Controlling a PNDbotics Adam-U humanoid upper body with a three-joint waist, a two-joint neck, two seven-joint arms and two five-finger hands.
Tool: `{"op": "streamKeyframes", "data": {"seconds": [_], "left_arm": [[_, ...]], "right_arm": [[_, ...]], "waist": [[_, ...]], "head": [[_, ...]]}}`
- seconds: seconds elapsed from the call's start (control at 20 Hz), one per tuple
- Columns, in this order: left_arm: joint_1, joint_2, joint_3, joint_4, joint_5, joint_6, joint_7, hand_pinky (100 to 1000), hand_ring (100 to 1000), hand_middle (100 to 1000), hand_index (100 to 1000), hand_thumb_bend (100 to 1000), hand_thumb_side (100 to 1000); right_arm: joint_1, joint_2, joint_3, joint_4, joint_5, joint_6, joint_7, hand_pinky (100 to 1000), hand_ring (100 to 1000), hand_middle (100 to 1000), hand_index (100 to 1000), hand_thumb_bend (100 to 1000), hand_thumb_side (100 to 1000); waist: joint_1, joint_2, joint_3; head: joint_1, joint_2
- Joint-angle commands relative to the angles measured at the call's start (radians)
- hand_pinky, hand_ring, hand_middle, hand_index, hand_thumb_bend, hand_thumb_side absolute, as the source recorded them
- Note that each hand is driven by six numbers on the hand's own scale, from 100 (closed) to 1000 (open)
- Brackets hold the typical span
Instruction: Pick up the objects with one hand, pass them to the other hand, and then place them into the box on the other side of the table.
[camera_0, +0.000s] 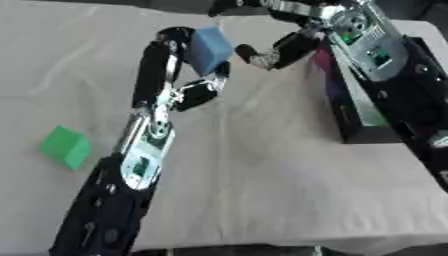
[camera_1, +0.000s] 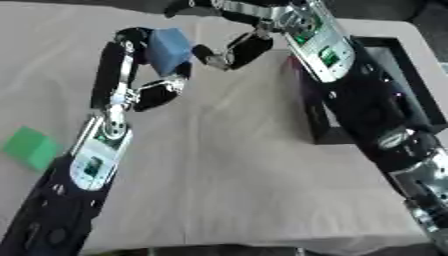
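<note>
Left hand (camera_0: 179, 65) held a blue cube (camera_0: 210, 50) pinched above the white table (camera_0: 262, 170). Right hand (camera_0: 278, 47) reached in just beside the cube, fingers relaxed. Green cube (camera_0: 66, 146) sat near the left edge. Black box (camera_0: 350, 107) at right.

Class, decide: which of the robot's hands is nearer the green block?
Left. The left hand is up-table of the green block, holding a blue block; the right hand is farther right.

Blue cube (camera_0: 210, 49); green cube (camera_0: 66, 146); box (camera_1: 411, 80) seemingly black; whitish tablecloth (camera_0: 280, 190).
</note>
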Motion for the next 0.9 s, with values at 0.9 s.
{"op": "streamKeyframes", "data": {"seconds": [0.9], "left_arm": [[-0.01,-0.035,-0.008,-0.014,-0.026,-0.009,0.017,515,443,364,465,100,199]], "right_arm": [[-0.009,-0.002,-0.015,-0.014,-0.018,0.011,0.051,1000,977,876,951,100,100]], "waist": [[-0.003,-0.009,-0.002]], "head": [[-0.015,-0.005]]}}
